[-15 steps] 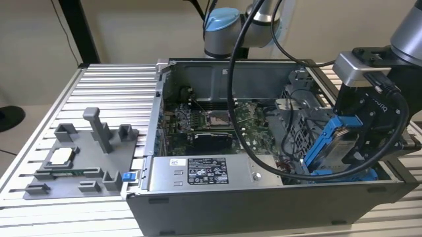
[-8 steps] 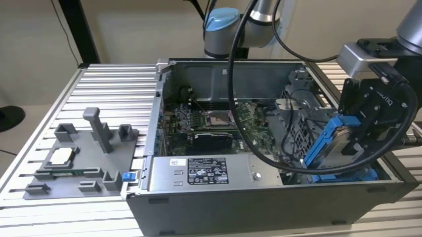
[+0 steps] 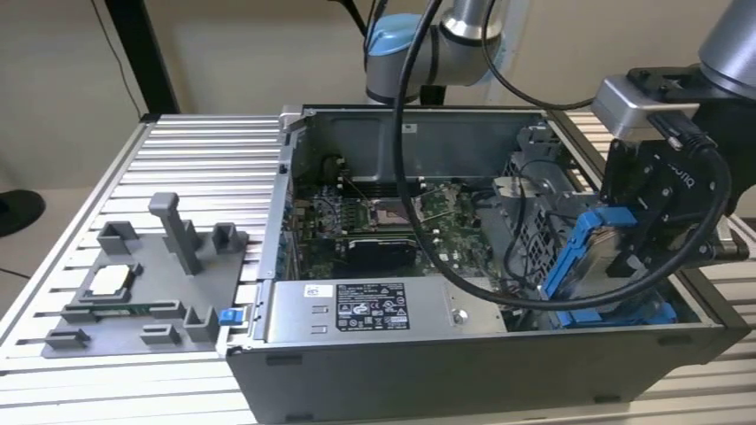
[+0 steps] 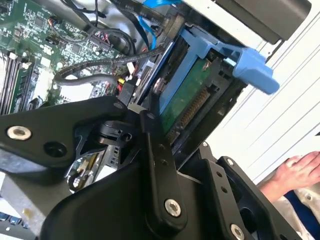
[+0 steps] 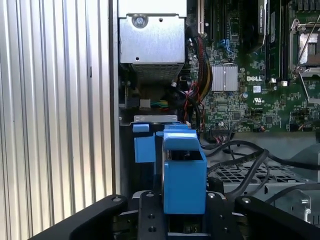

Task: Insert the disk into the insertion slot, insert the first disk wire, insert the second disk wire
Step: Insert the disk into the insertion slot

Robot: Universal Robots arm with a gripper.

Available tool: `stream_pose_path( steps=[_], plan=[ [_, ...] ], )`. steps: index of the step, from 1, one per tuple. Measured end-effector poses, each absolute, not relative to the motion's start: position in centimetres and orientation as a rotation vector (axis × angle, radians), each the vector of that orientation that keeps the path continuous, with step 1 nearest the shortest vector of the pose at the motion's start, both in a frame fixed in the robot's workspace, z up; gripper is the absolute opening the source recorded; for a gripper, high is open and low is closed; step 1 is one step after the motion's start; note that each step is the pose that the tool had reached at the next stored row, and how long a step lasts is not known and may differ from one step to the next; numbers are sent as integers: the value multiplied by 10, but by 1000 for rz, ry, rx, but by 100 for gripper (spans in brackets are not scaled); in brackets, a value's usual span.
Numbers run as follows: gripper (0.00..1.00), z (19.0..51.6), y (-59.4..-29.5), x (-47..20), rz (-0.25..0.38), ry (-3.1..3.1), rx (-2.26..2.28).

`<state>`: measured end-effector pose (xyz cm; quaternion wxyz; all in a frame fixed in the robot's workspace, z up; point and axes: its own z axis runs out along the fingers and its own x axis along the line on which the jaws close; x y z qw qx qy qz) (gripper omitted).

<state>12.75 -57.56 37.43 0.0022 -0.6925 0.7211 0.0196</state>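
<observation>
Above the open grey metal computer case (image 3: 473, 376), at its corner on the exterior view's right, the black gripper (image 3: 617, 257) is clamped on the flat silver-grey disk (image 3: 574, 252) in its bright blue plastic carrier frame. The disk hangs tilted, its lower end close to the blue rails of the grey rectangular insertion slot (image 3: 626, 314) inside the case; whether they touch I cannot tell. Black cables (image 3: 473, 283) cross the case's green motherboard (image 3: 378, 221).

Robotics lab, slotted aluminium bench (image 3: 195, 146), opened computer case (image 3: 473, 376)
</observation>
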Motion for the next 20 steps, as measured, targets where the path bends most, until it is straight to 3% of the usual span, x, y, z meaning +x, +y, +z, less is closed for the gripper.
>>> stream_pose_path(
  steps=[20],
  plan=[
    [0,339,-576,131,56,2260,-2170]
  ],
)
